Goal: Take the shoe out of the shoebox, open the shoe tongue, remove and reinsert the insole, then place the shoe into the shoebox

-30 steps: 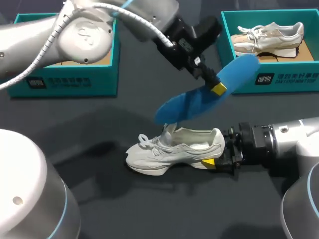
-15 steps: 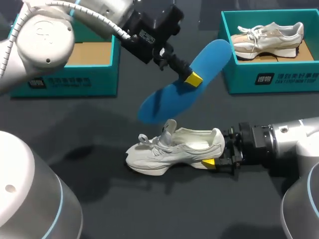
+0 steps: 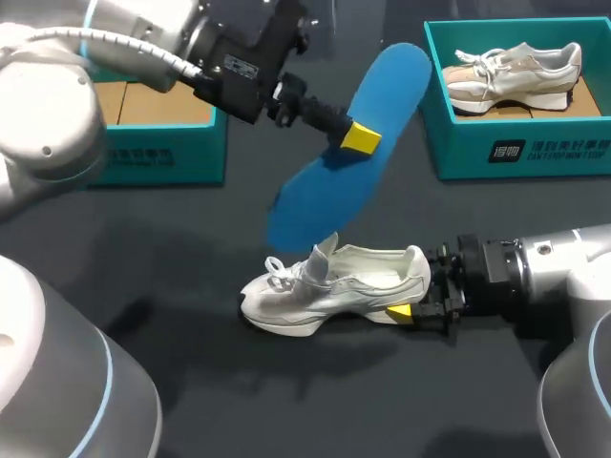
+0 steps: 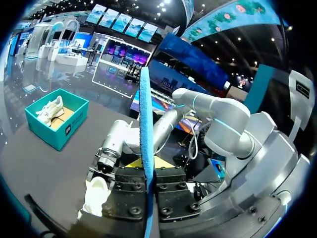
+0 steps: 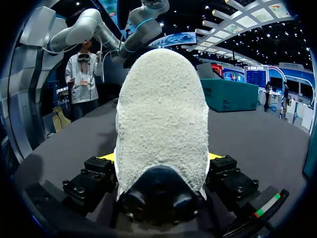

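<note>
Raised and swung leftward since a second ago, blue insole [image 3: 387, 91] pinched in left gripper [image 3: 360, 138], white shoe [image 3: 325, 286] on table [image 3: 191, 286], heel clamped by right gripper [image 3: 412, 298]

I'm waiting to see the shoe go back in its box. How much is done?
The shoe is out on the table, heel in the right gripper. The left gripper holds the blue insole above it. To do: insole back in, shoe into the shoebox.
</note>
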Available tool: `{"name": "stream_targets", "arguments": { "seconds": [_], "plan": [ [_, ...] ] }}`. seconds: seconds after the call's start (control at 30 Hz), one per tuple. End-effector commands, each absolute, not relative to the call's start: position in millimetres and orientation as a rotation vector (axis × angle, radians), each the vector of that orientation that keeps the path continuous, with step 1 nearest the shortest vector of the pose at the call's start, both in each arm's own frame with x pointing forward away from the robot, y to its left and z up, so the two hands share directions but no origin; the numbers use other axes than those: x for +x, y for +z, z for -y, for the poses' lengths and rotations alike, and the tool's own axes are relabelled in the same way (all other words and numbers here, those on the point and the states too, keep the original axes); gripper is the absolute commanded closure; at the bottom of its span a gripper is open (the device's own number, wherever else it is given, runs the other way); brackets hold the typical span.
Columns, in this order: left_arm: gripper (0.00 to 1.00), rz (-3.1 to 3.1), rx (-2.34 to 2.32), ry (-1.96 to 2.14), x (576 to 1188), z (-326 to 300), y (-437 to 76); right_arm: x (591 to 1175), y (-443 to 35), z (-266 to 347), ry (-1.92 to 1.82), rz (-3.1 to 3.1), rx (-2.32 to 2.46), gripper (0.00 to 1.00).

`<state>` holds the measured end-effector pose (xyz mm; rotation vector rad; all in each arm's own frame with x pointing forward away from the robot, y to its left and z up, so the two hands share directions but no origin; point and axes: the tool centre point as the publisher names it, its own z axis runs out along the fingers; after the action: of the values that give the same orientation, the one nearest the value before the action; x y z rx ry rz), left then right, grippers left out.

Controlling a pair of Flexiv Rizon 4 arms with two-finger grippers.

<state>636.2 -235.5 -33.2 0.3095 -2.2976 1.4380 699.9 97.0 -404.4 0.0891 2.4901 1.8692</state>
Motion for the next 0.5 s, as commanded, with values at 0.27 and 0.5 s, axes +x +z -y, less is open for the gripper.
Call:
{"name": "stream_targets", "arguments": {
  "seconds": [0.27, 0.5],
  "plan": [
    [1.00, 2.121, 0.466, 1.755, 605.4, 201.7, -28.9, 698.7, -402.3, -97.3, 1.862, -2.495, 0.090, 1.00],
    [1.00, 1.994, 0.503, 1.813, 593.1, 198.6, -33.5, 698.7, -402.3, -97.3, 1.862, -2.495, 0.090, 1.00]
  ]
}}
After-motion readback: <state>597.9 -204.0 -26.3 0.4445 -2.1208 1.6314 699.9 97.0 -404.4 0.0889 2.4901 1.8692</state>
